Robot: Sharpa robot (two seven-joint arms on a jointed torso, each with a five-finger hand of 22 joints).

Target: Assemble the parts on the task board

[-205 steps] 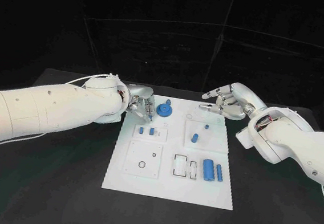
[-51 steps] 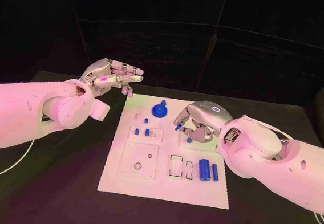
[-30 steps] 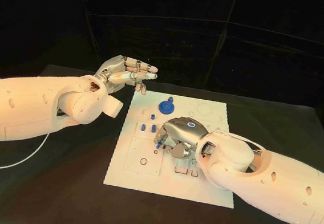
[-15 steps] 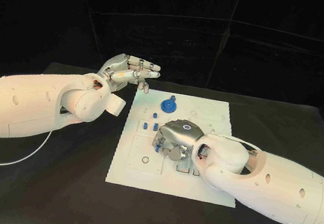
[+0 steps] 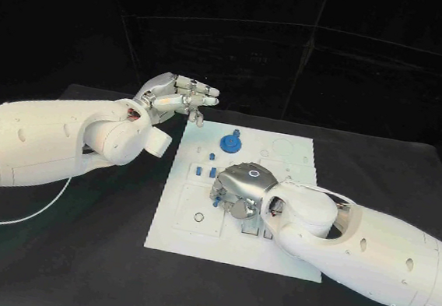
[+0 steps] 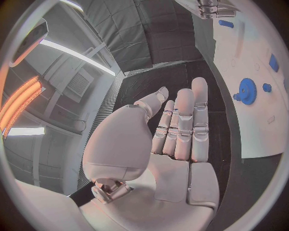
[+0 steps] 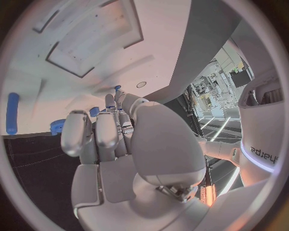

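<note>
Right hand [image 5: 240, 191]: fingers curled down over task board [image 5: 279, 255] centre; contents cannot be told. Blue gear [image 5: 230, 143]: beyond fingertips. Left hand [image 5: 173, 96]: fingers extended, empty, off board corner.

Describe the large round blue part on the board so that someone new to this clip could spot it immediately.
Start at the white task board in the middle of the black table and go to its far end, near the raised left hand. The round blue part stands there, well beyond the right hand lowered over the board's middle. It is a broad disc, while the small blue pieces beside it are short and slim.
</note>
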